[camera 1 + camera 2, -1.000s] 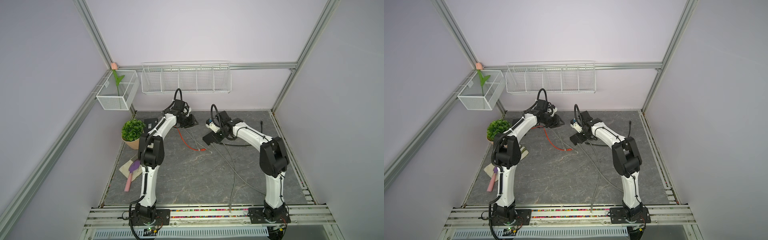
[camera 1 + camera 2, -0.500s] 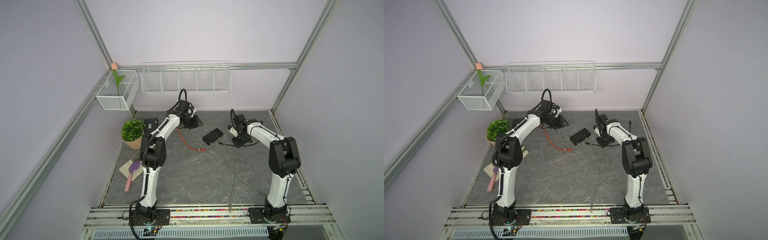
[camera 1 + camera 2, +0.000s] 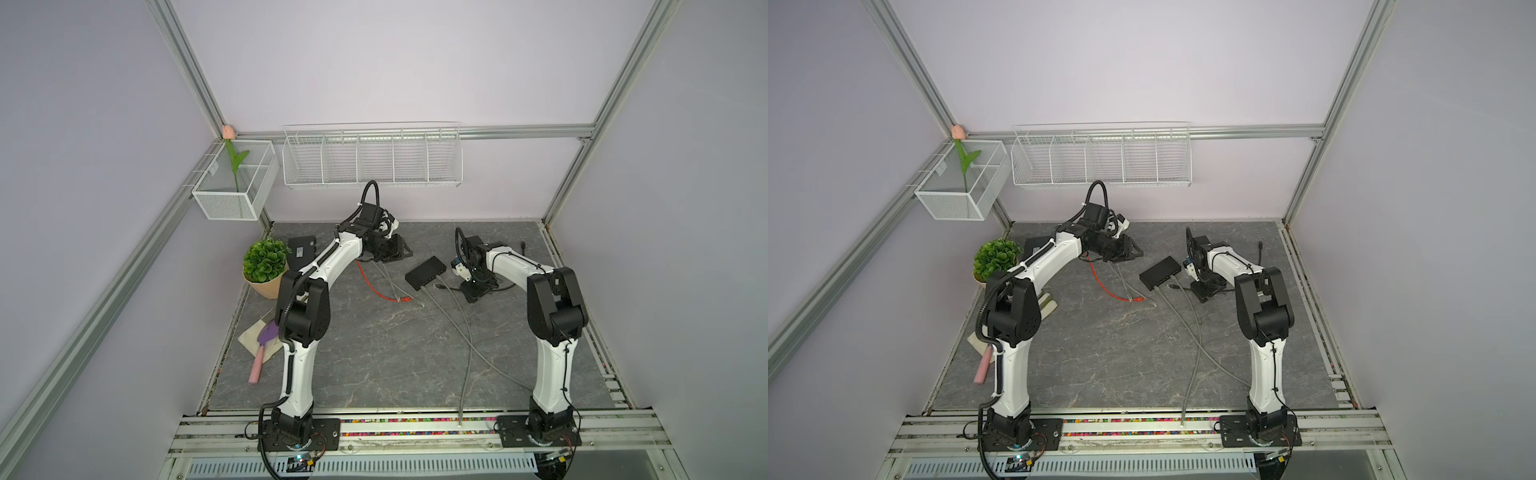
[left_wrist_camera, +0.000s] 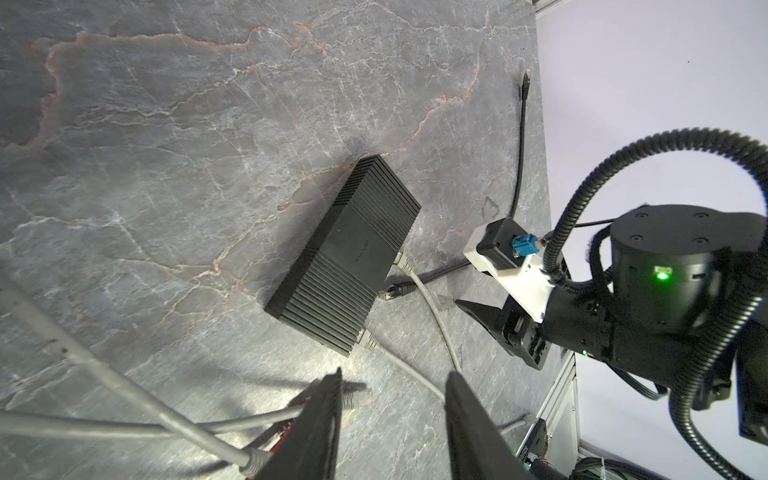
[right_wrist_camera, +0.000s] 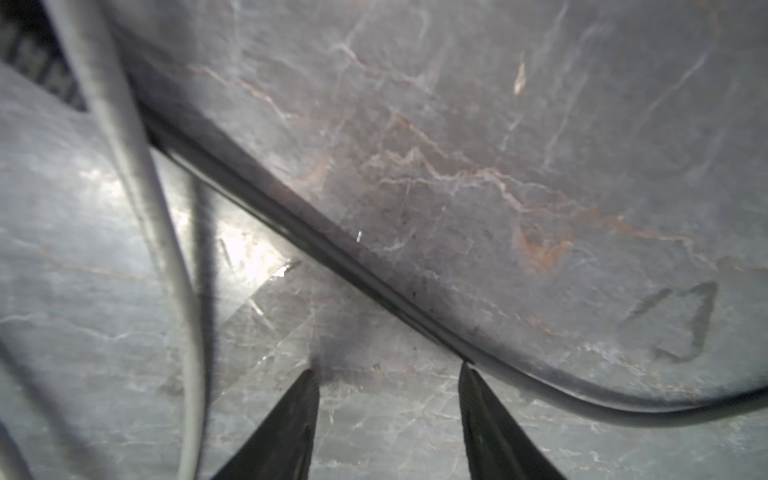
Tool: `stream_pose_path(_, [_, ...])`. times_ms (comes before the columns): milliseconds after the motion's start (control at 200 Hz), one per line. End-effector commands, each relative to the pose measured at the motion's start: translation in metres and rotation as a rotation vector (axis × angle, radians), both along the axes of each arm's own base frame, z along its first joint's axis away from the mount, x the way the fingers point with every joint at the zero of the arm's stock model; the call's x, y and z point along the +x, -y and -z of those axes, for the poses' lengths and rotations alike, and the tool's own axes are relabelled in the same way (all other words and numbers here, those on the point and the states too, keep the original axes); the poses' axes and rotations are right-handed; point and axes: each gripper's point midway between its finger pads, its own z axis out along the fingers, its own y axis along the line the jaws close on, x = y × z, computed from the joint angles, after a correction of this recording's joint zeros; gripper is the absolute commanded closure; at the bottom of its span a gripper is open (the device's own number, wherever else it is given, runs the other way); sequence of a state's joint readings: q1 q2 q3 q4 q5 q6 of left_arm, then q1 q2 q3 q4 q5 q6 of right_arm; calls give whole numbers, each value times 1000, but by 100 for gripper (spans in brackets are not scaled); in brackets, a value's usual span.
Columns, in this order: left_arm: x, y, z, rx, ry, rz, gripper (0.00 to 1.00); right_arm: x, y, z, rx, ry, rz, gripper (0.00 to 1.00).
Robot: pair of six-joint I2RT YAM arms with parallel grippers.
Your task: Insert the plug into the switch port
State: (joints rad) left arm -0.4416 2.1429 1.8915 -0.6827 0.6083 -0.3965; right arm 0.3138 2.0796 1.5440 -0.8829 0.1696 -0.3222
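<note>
Plug (image 4: 390,293) lay uninserted on the surface (image 3: 374,353) just beside the network switch (image 4: 353,253), centre-right, while the right end effector (image 5: 386,370) hovered open over its black cable (image 5: 332,245) and the left end effector (image 4: 394,372) stood parted, both empty.

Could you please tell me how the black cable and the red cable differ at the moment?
Colour: the black cable is dark, the red cable bright.
Place: the black cable's plug lies right beside the switch; the red cable's plug lies farther off, mid-table.
Arms: the black cable passes the open right gripper; the red cable runs up to the left gripper.
Both lie on the table, those plugs in no port.
</note>
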Motion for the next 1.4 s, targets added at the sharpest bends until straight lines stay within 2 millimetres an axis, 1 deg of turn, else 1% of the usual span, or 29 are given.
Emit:
stream_pose_path(0, [-5, 0, -16, -27, 21, 8, 58, 0, -3, -16, -15, 24, -45, 43])
stream_pose_path(75, [-5, 1, -17, -33, 20, 9, 58, 3, -2, -23, -31, 55, -62, 43])
stream_pose_path(125, [-5, 2, -18, -42, 20, 9, 58, 6, 1, -21, -37, 59, -66, 43])
stream_pose_path(285, [-4, 7, -16, -60, 8, 16, 58, 8, 2, 4, -37, -4, -51, 43])
stream_pose_path(350, [-5, 6, -15, -58, 9, 16, 58, 9, -1, 12, -28, -14, -61, 43])
stream_pose_path(395, [-6, 6, -15, -58, 10, 17, 58, 11, 0, 18, -34, -24, -60, 43])
stream_pose_path(500, [-7, 6, -14, -59, 5, 19, 58, 17, 1, 25, -34, -27, -54, 42])
stream_pose_path(575, [-8, 5, -13, -57, 4, 19, 58, 17, 0, 28, -34, -48, -51, 42])
stream_pose_path(605, [-9, 5, -14, -55, 6, 19, 58, 16, 0, 28, -29, -57, -49, 45])
stream_pose_path(670, [-10, 4, -15, -51, 10, 20, 58, 7, -2, 29, -9, -86, -44, 59])
stream_pose_path(730, [-9, 3, -14, -45, 13, 19, 58, -6, -2, 31, 5, -113, -43, 70])
stream_pose_path(770, [-9, 2, -14, -43, 14, 19, 58, -15, -1, 34, 14, -129, -44, 75])
stream_pose_path(820, [-10, 3, -14, -43, 16, 20, 58, -27, 1, 38, 18, -150, -37, 78])
stream_pose_path(865, [-9, 3, -14, -44, 17, 20, 58, -36, 4, 40, 22, -180, -18, 83])
stream_pose_path(920, [-7, 3, -15, -47, 20, 19, 58, -45, 7, 39, 33, -217, 21, 90])
stream_pose_path(945, [-7, 3, -14, -47, 18, 21, 58, -55, 9, 37, 28, -259, 38, 92])
stream_pose_path(1015, [-5, 4, -16, -48, 23, 24, 58, -73, 13, 32, 6, -329, 85, 93])
stream_pose_path(1090, [-1, 3, -18, -51, 29, 20, 58, -90, 29, 29, -70, -377, 122, 93])
stream_pose_path(1150, [1, 3, -19, -54, 32, 19, 58, -99, 37, 28, -88, -389, 147, 93])
stream_pose_path(1200, [4, 3, -21, -57, 37, 17, 58, -100, 38, 23, -89, -389, 173, 93])
stream_pose_path(1235, [5, 3, -21, -59, 39, 19, 58, -101, 36, 20, -81, -392, 182, 93])
stream_pose_path(1275, [7, 3, -22, -61, 40, 19, 58, -101, 27, 16, -49, -382, 173, 93])
stream_pose_path(1345, [11, 5, -24, -70, 44, 21, 58, -100, 6, 7, 3, -364, 111, 93])
stream_pose_path(1395, [14, 7, -25, -76, 47, 25, 58, -99, -6, 1, 25, -349, 78, 93])
